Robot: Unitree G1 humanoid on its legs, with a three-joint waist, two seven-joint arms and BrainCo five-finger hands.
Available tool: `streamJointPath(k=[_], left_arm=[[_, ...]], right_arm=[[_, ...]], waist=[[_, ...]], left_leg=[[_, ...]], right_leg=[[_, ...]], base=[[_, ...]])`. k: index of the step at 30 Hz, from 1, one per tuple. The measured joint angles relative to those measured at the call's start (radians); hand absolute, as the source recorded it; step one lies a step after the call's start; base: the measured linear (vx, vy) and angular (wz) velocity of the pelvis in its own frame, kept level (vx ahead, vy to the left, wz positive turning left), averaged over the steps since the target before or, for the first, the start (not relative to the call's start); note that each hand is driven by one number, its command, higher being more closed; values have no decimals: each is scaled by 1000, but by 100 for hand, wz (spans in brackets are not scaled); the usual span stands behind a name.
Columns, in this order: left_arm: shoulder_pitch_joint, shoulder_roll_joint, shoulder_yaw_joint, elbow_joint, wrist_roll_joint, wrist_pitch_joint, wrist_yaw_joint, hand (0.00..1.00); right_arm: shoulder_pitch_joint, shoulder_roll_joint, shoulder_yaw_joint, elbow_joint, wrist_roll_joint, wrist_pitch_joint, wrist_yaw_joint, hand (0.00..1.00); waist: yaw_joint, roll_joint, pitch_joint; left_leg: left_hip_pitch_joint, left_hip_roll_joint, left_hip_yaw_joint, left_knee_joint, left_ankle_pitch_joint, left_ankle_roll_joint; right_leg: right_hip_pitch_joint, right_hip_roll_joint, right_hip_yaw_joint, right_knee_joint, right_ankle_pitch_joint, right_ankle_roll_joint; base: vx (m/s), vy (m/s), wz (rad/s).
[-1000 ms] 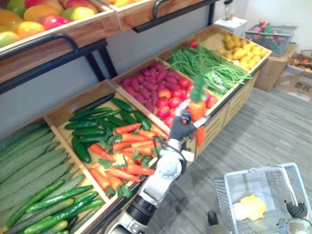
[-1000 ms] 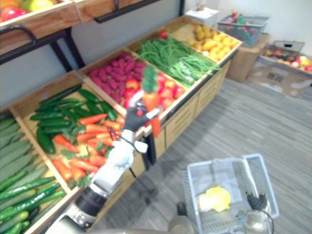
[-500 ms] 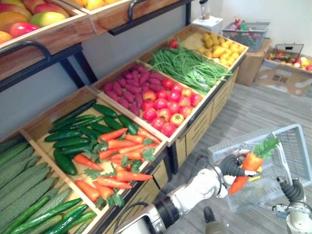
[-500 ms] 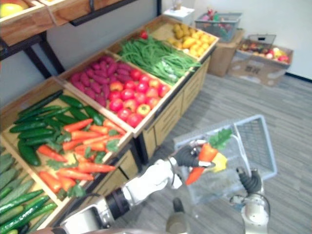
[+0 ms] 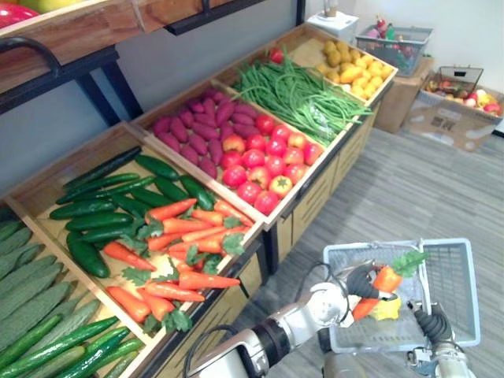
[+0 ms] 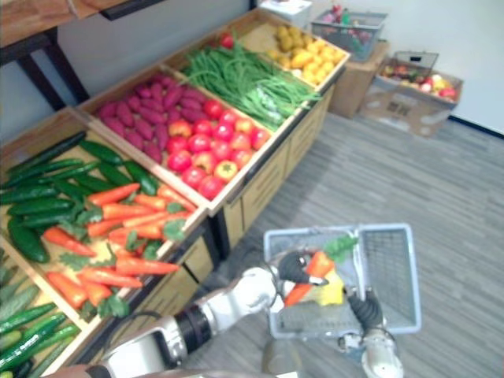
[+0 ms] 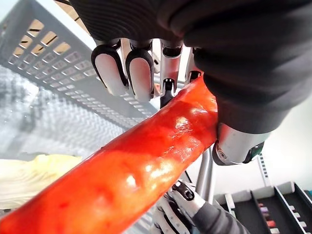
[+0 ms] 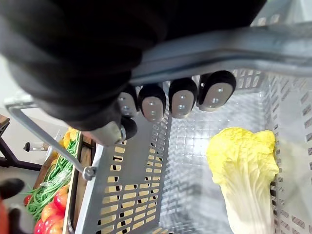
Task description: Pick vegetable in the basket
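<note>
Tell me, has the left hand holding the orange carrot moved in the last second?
Yes. The left hand, shut on the orange carrot, has swung away from the wooden tomato crate and is now over the grey plastic basket.

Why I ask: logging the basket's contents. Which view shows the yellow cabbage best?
Right wrist view: the cabbage lies unobstructed on the basket floor, beyond the right hand curled round the handle. The eye views show a yellow patch behind the left hand's carrot; the left wrist view, a pale edge.

The carrot (image 7: 146, 165) looks glossy and smooth, the basket (image 8: 122, 195) perforated plastic, the stand (image 5: 316, 197) matt wood.
</note>
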Motion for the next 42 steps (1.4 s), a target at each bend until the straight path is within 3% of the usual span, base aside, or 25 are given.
streamJointPath(k=[1, 2, 11, 20, 26, 29, 32, 38, 42], left_arm=[[0, -1, 2, 10, 2, 0, 7, 100], [-2, -2, 6, 23, 13, 1, 20, 0], [-17, -17, 24, 110, 93, 20, 105, 0], [-20, -18, 14, 138, 110, 23, 109, 0], [-22, -18, 5, 87, 100, 21, 91, 0], [-13, -8, 18, -106, 93, 7, 58, 0], [27, 74, 51, -346, 61, -46, 20, 0], [262, 329, 306, -771, 57, -84, -12, 0], [435, 390, 473, -986, 69, -131, 25, 0]], right_arm=[[0, 0, 8, 0, 19, -1, 7, 100], [4, 1, 14, 0, 26, -5, 14, 100], [13, 0, 53, 11, 66, -43, 31, 100], [-26, 0, 74, 84, 65, -62, 25, 100], [-92, 1, 40, 243, 65, -75, -3, 100], [-151, 18, -51, 398, 65, -74, -30, 100], [-195, 33, -124, 534, 63, -74, -58, 100], [-262, 27, -301, 793, 56, -73, -117, 100], [-281, 27, -368, 904, 62, -69, -136, 100]], waist=[[-3, -5, 2], [-7, -11, 5], [-11, -37, 9], [-15, -65, 8], [-13, -78, 5], [15, -75, 3], [53, -63, -2], [116, -21, -21], [143, -18, -26]], left_leg=[[-1, 0, -2, 0, 0, 0], [-5, 0, -7, 1, 0, 0], [-31, 0, -30, 3, 0, 2], [-38, -1, -46, 4, 1, 3], [-53, -2, -87, 9, 1, 8], [-73, -4, -142, 18, 4, 14], [-86, -3, -192, 25, 7, 18], [-113, -9, -277, 33, 18, 28], [-122, -11, -337, 33, 27, 31]], right_leg=[[0, -1, -1, 0, 0, 0], [0, -2, -4, -1, 0, 0], [-6, -6, -18, -16, 2, 3], [-13, -6, -22, -16, 2, 3], [3, -22, -55, -19, 0, 6], [23, -36, -96, -19, -3, 10], [45, -47, -137, -19, -4, 11], [78, -67, -205, -20, -12, 20], [111, -76, -258, -21, -17, 25]], base=[[-28, -35, 5], [-32, -36, 9], [-26, -43, 6], [-13, -48, 2], [-44, -47, 18], [-42, -61, 49], [-40, -41, 39], [-33, -29, 39], [-13, -17, 42]])
